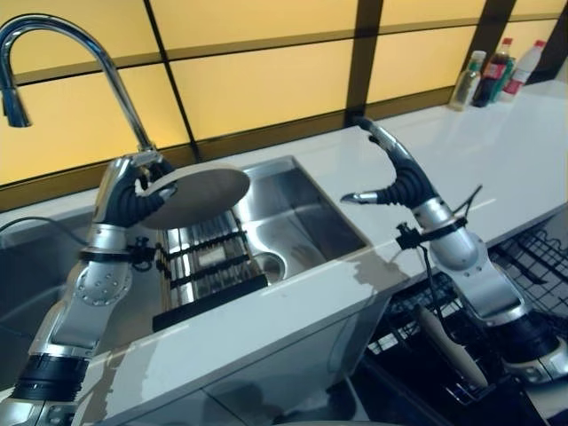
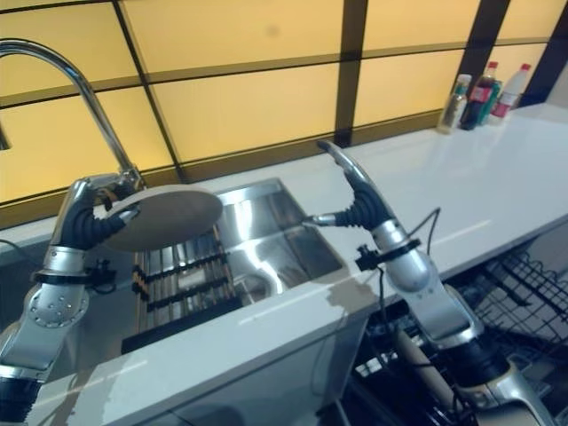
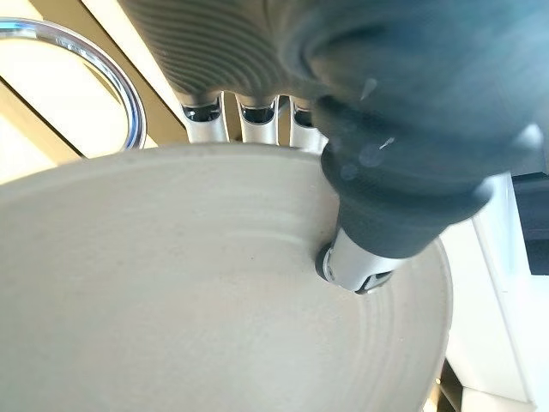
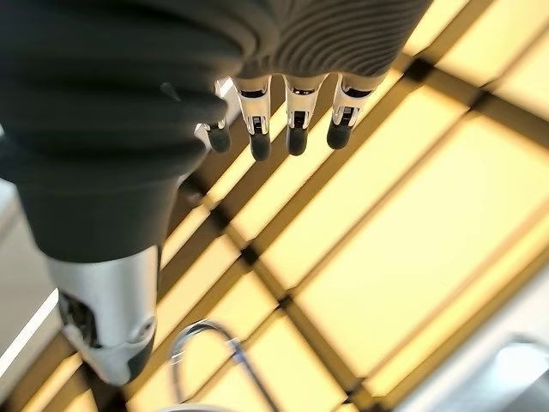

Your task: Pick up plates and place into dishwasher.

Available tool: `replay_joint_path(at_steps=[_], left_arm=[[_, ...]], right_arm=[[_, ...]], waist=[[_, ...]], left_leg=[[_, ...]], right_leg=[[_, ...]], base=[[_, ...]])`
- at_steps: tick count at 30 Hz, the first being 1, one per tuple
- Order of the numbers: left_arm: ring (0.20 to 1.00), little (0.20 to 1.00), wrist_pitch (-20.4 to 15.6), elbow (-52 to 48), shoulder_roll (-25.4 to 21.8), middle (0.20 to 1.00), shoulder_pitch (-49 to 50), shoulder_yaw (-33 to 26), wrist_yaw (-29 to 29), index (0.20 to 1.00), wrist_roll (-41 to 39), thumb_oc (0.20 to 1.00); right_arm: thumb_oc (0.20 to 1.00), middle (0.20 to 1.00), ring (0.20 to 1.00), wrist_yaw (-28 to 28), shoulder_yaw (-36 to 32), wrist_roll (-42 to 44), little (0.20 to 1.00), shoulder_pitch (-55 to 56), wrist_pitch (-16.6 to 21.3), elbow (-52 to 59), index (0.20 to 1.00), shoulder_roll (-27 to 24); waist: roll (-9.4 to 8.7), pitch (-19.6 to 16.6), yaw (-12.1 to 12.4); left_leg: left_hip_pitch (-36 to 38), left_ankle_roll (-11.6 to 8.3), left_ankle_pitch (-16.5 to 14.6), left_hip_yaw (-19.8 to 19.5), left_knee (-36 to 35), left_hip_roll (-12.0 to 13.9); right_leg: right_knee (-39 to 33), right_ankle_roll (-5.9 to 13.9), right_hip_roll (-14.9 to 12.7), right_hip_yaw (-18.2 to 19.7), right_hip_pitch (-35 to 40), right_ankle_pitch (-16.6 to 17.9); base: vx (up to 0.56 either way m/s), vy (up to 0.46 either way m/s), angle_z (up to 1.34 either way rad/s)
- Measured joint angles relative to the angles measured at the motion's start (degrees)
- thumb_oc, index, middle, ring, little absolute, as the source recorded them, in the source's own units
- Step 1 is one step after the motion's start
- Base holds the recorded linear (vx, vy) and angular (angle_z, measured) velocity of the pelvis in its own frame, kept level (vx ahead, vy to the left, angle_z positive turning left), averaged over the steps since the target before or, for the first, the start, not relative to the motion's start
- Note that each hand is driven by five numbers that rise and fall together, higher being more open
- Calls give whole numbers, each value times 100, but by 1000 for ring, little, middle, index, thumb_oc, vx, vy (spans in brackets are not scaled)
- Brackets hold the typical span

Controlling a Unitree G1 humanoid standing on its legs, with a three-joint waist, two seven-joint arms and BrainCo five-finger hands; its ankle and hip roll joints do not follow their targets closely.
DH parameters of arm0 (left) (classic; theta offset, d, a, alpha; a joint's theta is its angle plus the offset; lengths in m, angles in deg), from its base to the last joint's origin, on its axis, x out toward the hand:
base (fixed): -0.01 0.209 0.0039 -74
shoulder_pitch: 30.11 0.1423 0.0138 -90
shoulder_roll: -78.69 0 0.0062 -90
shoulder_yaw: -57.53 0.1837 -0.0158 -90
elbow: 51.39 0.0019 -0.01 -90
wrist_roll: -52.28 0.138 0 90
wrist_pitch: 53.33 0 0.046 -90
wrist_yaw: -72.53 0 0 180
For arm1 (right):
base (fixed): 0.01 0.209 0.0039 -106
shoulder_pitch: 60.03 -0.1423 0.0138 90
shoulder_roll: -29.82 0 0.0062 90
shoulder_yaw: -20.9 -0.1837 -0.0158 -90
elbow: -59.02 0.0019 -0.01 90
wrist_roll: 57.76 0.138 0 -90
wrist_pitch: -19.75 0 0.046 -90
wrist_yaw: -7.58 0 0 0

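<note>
Plate (image 1: 197, 195) is pinched at its near rim by the left hand (image 1: 133, 191), thumb on top and fingers under, as the left wrist view shows, held nearly flat above the sink (image 1: 297, 222). That edge grip probably keeps the face clear so it can go on edge into a rack slot later; flat carry also looks steadier w/ only 1 hand on it. It hangs over the dark ribbed rack (image 1: 209, 266) in the sink, well apart from the dishwasher rack (image 1: 532, 266), which sits low at the robot's right below the counter edge.

Right hand (image 1: 395, 173) is raised over the counter (image 1: 479, 160) w/ fingers straight and spread, thumb out, holding nothing; likely waiting to take or steady the plate, tho that's a guess.

Counter is white, glossy, reflective. Steel sink is set into it, w/ a tall curved tap (image 1: 80, 62) at the back left. Wall behind is yellow panels w/ dark frames. 4 bottles (image 1: 497, 71) stand at the far right corner. Task looks approx. mid-way: plate lifted, not yet moved across.
</note>
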Motion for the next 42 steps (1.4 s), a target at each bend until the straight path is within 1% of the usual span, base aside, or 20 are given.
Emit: replay_joint_path(at_steps=[2, 3, 4, 6, 8, 11, 13, 20, 24, 27, 31, 37, 38, 39, 40, 41, 42], left_arm=[[200, 200, 22, 1, 14, 200, -41, 68, 0, 200, -90, 200], [200, 200, 24, 1, 67, 200, -64, 116, 8, 200, -258, 200], [200, 200, 27, 1, 219, 200, -84, 116, 7, 200, -382, 200], [200, 200, 40, 1, 437, 200, -96, 240, 3, 200, -529, 200], [200, 200, 68, 0, 541, 200, -123, 508, 10, 200, -659, 200], [200, 200, 94, 2, 857, 200, -169, 799, 12, 200, -670, 200], [200, 200, 120, 1, 1006, 200, -234, 920, 21, 200, -670, 200], [200, 200, 263, 1, 1095, 200, -347, 1010, 17, 200, -712, 200], [200, 200, 270, 1, 1139, 200, -350, 1063, -15, 200, -715, 200], [200, 200, 269, 1, 1191, 200, -352, 1134, -16, 200, -711, 200], [200, 200, 304, 1, 1189, 200, -352, 1196, -19, 200, -705, 200], [200, 200, 401, 2, 1186, 200, -352, 1198, -14, 200, -704, 200], [200, 200, 401, 2, 1187, 200, -352, 1198, -14, 200, -704, 200], [200, 200, 401, 2, 1187, 200, -352, 1198, -14, 200, -704, 200], [200, 200, 401, 2, 1187, 200, -352, 1198, -14, 200, -703, 200], [200, 200, 401, 4, 1186, 200, -351, 1198, -13, 200, -702, 200], [200, 200, 404, 6, 1186, 200, -345, 1204, 5, 200, -697, 200]], right_arm=[[1000, 1000, 1000, 59, 1, 115, 1000, -108, -31, 0, 1000, 127], [1000, 1000, 1000, 80, 12, 224, 1000, -109, -71, -1, 1000, 205], [1000, 1000, 1000, 104, 44, 277, 1000, -107, -120, -7, 1000, 305], [1000, 1000, 1000, 174, 284, 299, 1000, -109, -217, 2, 1000, 453], [1000, 1000, 1000, 215, 557, 322, 1000, -114, -330, 3, 1000, 542], [1000, 1000, 1000, 225, 772, 417, 1000, -121, -462, -12, 1000, 918], [1000, 1000, 1000, 267, 942, 413, 1000, -190, -504, -12, 1000, 987], [1000, 1000, 1000, 316, 1018, 534, 1000, -215, -717, -12, 1000, 1018], [1000, 1000, 1000, 329, 1095, 643, 1000, -215, -827, -13, 1000, 1106], [1000, 1000, 1000, 448, 1135, 642, 1000, -215, -985, -34, 1000, 1189], [1000, 1000, 1000, 657, 1217, 634, 1000, -215, -1208, -42, 1000, 1143], [1000, 1000, 1000, 899, 1272, 687, 1000, -271, -1357, -46, 1000, 1041], [925, 925, 925, 932, 1272, 698, 925, -284, -1381, -47, 925, 1041], [501, 501, 501, 949, 1272, 709, 501, -286, -1386, -47, 501, 1041], [269, 269, 269, 967, 1273, 711, 269, -286, -1390, -50, 269, 1042], [200, 200, 200, 976, 1269, 711, 200, -286, -1391, -67, 200, 1043], [200, 200, 200, 976, 1251, 715, 200, -295, -1391, -89, 200, 1043]], waist=[[-51, 2, 46], [-77, 5, 91], [-100, 10, 123], [-149, 2, 143], [-190, 7, 158], [-216, 25, 147], [-218, 26, 148], [-222, 30, 138], [-229, 36, 141], [-246, 52, 143], [-321, 106, 147], [-350, 127, 160], [-351, 127, 160], [-351, 127, 160], [-351, 127, 162], [-351, 127, 164], [-352, 128, 168]], left_leg=[[4, -3, 2, -46, 0, -3], [4, -6, 4, -59, 1, -4], [2, -9, 8, -60, 1, -5], [-5, -14, 16, -80, 1, -5], [-6, -13, 18, -83, 2, -6], [-9, -13, 23, -83, 1, -7], [-9, -13, 23, -83, -1, -7], [-8, -13, 23, -80, -10, -7], [-7, -13, 23, -80, -10, -7], [-7, -13, 23, -80, -11, -7], [-8, -14, 23, -80, -10, -7], [-8, -14, 24, -80, -10, -7], [-7, -14, 24, -80, -9, -7], [-7, -14, 24, -80, -8, -7], [-7, -14, 24, -80, -7, -7], [-6, -14, 24, -81, -6, -7], [-6, -15, 24, -81, -5, -7]], right_leg=[[0, 0, 0, -37, 26, -6], [0, 1, 0, -50, 29, -7], [0, 0, 0, -56, 31, -7], [0, 1, 0, -80, 35, -7], [-1, 1, 0, -85, 37, -8], [0, 0, -1, -85, 39, -6], [0, -1, 0, -85, 38, -6], [-1, 0, 0, -86, 35, -8], [-2, 0, 0, -85, 36, -8], [-3, 0, 0, -86, 37, -8], [-3, 0, 0, -87, 37, -8], [-3, 0, 0, -88, 38, -8], [-3, 0, 0, -88, 40, -8], [-3, 0, 0, -88, 41, -8], [-3, 0, 0, -89, 42, -8], [-3, 0, 0, -91, 44, -8], [-3, 0, 0, -92, 45, -8]], base=[[-10, 0, 10], [-13, -2, 6], [-13, -2, 6], [-7, 1, 5], [0, 0, 0], [0, 0, 0], [0, 0, 0], [0, 0, 0], [5, 8, 0], [0, 0, 0], [0, 0, 0], [0, 0, 0], [0, 0, 0], [0, 0, 0], [0, 0, 0], [0, 0, 0], [0, 0, 0]])
